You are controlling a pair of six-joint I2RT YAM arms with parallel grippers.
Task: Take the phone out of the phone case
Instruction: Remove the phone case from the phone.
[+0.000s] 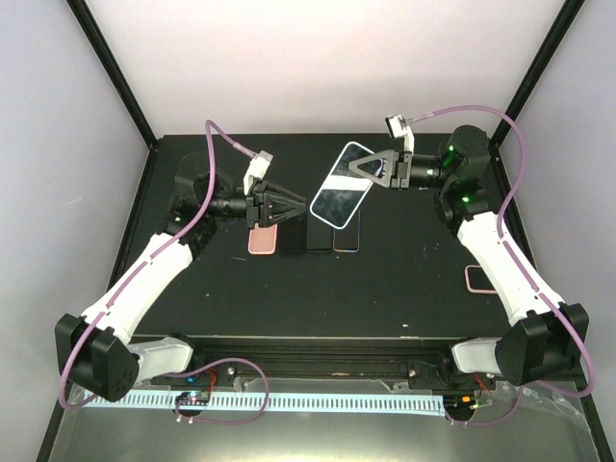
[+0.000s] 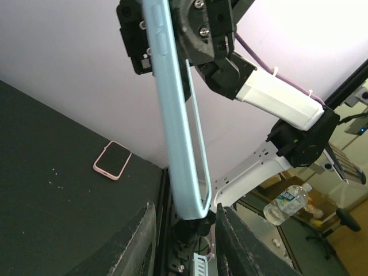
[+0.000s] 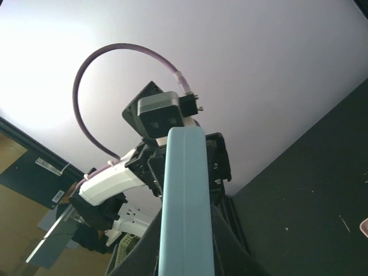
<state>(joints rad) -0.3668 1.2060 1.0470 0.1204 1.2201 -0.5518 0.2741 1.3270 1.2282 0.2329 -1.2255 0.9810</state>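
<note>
Right gripper (image 1: 357,171) is clenched on the upper end of the cased phone (image 1: 339,198), held tilted above the table (image 1: 404,279) at upper centre. Left gripper (image 1: 303,204) stands slightly parted around its lower end; contact unclear. A pink phone (image 1: 263,241) lies half hidden beneath. The cased phone's long edges are mostly free.

left arm (image 1: 144,274), right arm (image 1: 505,265): white shells, black joints | purple cables (image 3: 76,95) to wrist cameras (image 1: 257,166) | left end effector (image 1: 306,204), right end effector (image 1: 352,169): black, triangular | green lights (image 1: 469,200): right arm

blue-cased phone (image 1: 342,185): 1 | pink phones (image 1: 262,240) (image 1: 478,279): 2 | dark phones (image 1: 318,237) (image 1: 348,241): 2
</note>
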